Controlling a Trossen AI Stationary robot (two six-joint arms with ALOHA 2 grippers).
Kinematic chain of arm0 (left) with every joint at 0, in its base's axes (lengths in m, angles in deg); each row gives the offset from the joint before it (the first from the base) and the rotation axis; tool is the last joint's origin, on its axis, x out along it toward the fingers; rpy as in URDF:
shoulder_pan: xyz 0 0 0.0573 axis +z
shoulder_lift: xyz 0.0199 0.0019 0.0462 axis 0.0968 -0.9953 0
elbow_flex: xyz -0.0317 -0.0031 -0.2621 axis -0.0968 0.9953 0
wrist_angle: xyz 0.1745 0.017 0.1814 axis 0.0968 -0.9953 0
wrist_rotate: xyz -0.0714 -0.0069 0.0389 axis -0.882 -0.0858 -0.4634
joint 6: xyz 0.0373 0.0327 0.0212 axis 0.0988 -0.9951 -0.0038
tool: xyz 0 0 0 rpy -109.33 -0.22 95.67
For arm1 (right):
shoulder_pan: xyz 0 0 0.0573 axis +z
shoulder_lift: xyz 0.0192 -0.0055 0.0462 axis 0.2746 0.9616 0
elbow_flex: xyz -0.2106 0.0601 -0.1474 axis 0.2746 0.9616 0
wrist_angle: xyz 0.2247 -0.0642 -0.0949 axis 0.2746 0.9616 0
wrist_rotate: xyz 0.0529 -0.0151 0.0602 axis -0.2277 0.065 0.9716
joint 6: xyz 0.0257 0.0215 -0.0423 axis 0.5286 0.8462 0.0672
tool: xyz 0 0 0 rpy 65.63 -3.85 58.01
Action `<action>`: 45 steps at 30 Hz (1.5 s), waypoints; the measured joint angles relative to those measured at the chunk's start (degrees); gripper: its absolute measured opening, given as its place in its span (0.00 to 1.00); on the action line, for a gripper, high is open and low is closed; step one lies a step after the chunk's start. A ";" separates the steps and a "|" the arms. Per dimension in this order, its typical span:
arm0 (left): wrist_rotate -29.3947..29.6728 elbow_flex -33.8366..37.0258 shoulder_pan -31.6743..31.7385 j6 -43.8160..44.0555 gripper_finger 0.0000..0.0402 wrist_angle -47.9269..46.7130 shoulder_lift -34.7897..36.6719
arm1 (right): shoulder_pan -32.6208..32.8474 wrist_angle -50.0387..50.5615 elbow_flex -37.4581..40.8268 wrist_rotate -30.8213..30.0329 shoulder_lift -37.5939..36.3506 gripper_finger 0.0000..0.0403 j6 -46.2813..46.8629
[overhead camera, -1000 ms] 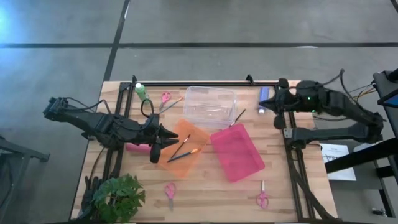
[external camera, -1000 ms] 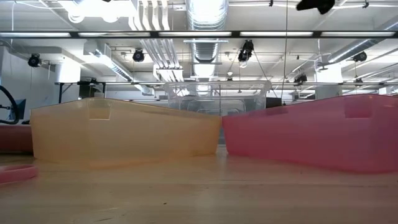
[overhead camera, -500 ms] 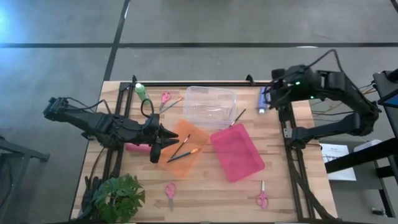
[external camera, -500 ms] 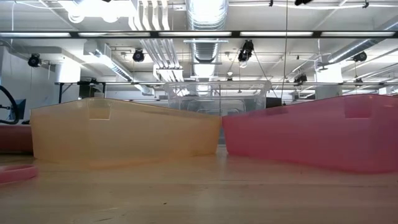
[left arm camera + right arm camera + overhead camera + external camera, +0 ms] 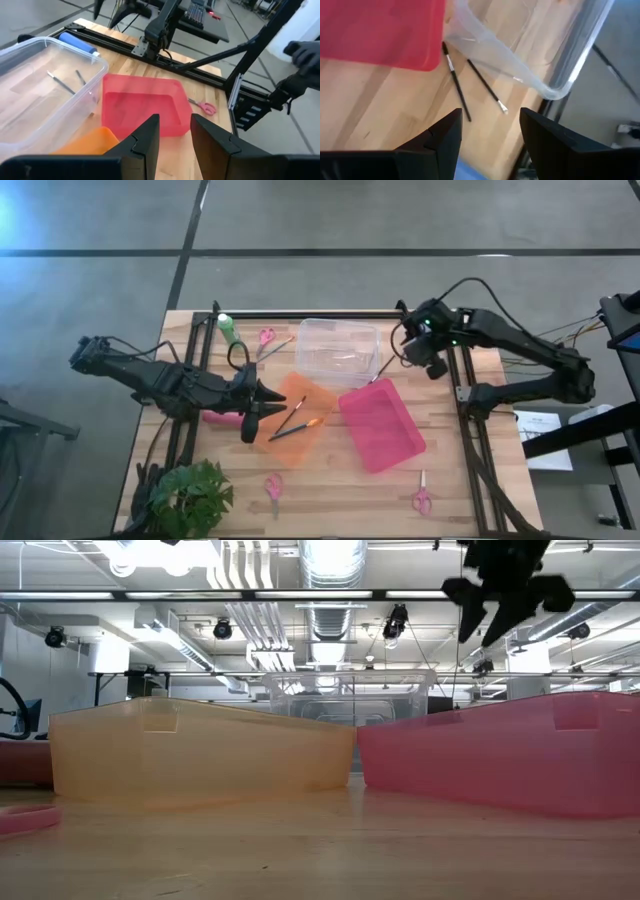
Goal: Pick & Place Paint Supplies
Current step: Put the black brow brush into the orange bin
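Two thin dark paintbrushes lie on the bare wood between the clear bin and the pink bin, just off the clear bin's 3 o'clock corner. Two more brushes rest inside the orange bin, one with an orange tip. A green bottle stands at the table's 11 o'clock corner, and a blue bottle lies beyond the clear bin. The right gripper hangs above the loose brushes, fingers parted and grasping nothing. The left gripper hovers at the orange bin's 9 o'clock edge, fingers slightly apart, empty. Pink scissors lie at 5 o'clock.
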 joint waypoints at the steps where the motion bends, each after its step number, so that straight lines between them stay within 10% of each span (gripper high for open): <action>1: 0.00 0.00 0.00 -0.62 0.30 0.02 0.00 | -1.37 -1.91 1.78 1.11 0.02 0.49 0.22; 15: 0.16 0.00 0.40 -0.64 0.30 0.62 0.00 | -15.57 -17.87 18.68 16.87 0.96 0.49 1.52; 32: 1.51 -0.04 5.25 1.98 0.30 6.86 0.00 | -17.65 -41.30 29.55 14.39 8.73 0.49 -4.25; 45: 0.61 -0.04 5.22 3.48 0.30 6.65 0.00 | -19.43 -40.16 25.79 15.67 18.18 0.49 -2.28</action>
